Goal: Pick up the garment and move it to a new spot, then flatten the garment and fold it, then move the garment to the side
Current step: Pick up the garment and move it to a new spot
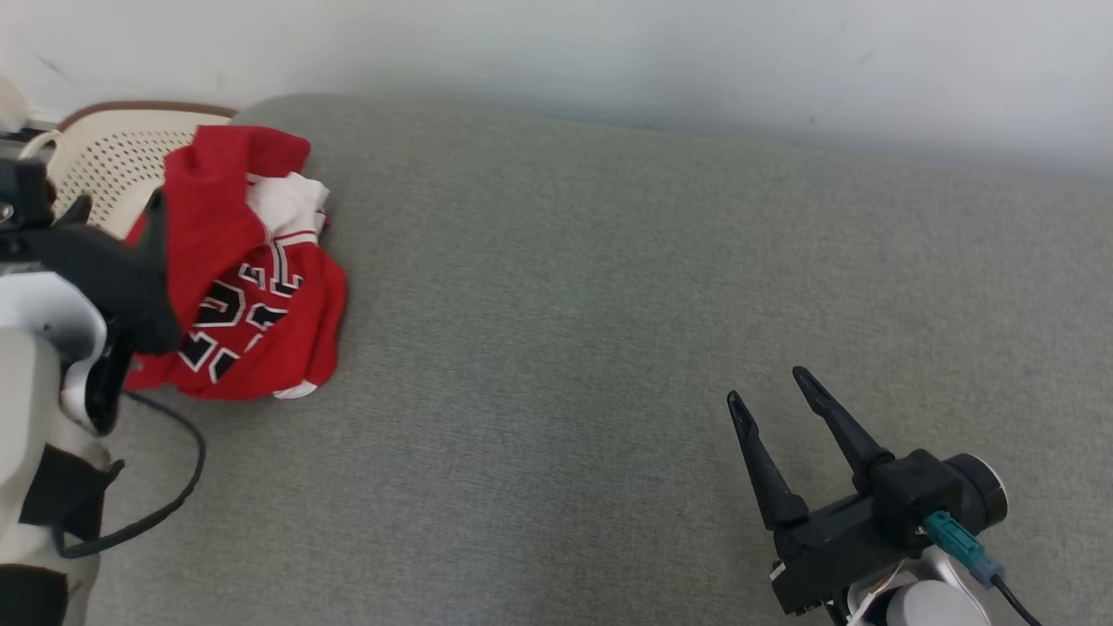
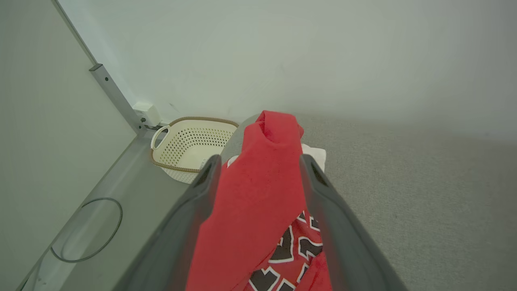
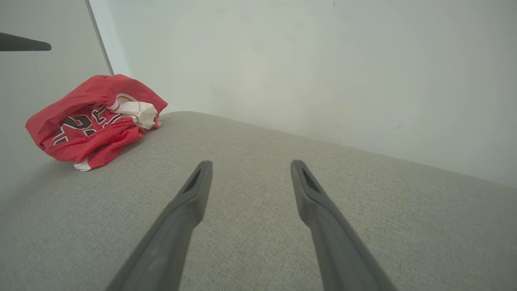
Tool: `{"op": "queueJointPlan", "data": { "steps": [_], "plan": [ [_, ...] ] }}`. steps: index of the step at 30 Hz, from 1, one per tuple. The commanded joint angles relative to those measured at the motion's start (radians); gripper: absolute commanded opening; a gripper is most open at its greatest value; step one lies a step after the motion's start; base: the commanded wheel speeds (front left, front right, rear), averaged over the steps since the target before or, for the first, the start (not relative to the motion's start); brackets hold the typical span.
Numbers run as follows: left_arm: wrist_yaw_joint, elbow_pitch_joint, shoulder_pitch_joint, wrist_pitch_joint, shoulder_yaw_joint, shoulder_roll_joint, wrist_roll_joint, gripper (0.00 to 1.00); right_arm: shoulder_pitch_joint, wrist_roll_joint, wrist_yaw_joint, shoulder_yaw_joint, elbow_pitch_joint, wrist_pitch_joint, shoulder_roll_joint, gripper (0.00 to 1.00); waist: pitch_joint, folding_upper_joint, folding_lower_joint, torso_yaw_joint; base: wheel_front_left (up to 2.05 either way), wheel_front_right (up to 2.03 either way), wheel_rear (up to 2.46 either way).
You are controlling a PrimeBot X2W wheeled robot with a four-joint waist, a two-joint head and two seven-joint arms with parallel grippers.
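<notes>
Items counted:
- One red garment (image 1: 252,287), upper left of the head view.
- One cream basket (image 1: 104,161), far upper left.
- One grey table top.
- One black cable (image 1: 174,487), lower left.
- Two grippers: left gripper (image 2: 260,161) and right gripper (image 1: 767,386).

Your red jersey (image 1: 248,287), crumpled in a heap.
You see it bunched near the far left corner of the grey table top, black-and-white lettering facing up, white cloth showing near the top, one red fold raised.

Looks like a robot work booth: grey cloth-covered table (image 1: 609,348), laundry basket (image 2: 177,141).
</notes>
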Motion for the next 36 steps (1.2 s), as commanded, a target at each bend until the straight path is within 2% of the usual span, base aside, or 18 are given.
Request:
{"op": "queueJointPlan", "data": {
  "steps": [1,5,11,12,14,18,29,36],
  "plan": [
    [-0.003,0.061,-0.013,0.010,0.005,0.014,-0.014,1.00,-0.016,0.010,0.000,0.004,-0.001,-0.001,-0.010,1.00,0.067,-0.0001,-0.0001,-0.063,0.00,0.00,0.00],
    [-0.009,0.223,-0.021,0.032,0.025,0.027,-0.041,1.00,-0.034,0.014,0.000,0.009,-0.007,0.002,-0.026,1.00,0.107,-0.0001,-0.0001,-0.086,0.00,0.00,0.00],
    [-0.011,0.337,-0.043,0.028,0.042,0.043,-0.069,1.00,-0.050,0.018,0.000,0.007,-0.018,0.005,-0.040,1.00,0.147,-0.0001,-0.0001,-0.102,0.00,0.00,0.00],
    [-0.006,0.349,-0.044,0.021,0.046,0.044,-0.073,0.84,-0.053,0.018,0.000,0.008,-0.019,0.004,-0.042,1.00,0.151,-0.0001,-0.0001,-0.103,0.00,0.00,0.00],
    [-0.006,0.371,-0.048,0.012,0.050,0.043,-0.081,0.00,-0.053,0.012,0.000,0.009,-0.018,0.006,-0.045,1.00,0.154,-0.0001,-0.0001,-0.103,0.00,0.00,0.00],
    [-0.003,0.385,-0.064,-0.021,0.048,0.053,-0.075,0.00,-0.051,0.007,0.000,0.007,-0.016,0.005,-0.049,1.00,0.153,-0.0001,-0.0001,-0.103,0.00,0.00,0.00],
    [0.004,0.324,-0.156,-0.237,0.015,0.078,-0.023,0.00,-0.014,0.012,0.000,0.002,-0.005,0.011,-0.028,1.00,0.095,-0.0001,-0.0001,-0.081,0.00,0.00,0.00],
    [0.014,0.212,-0.149,-0.334,-0.021,0.047,0.002,0.00,0.002,0.017,0.000,-0.008,0.009,0.001,-0.008,1.00,0.040,-0.0001,-0.0001,-0.082,0.00,0.00,0.00]
  ]
}}
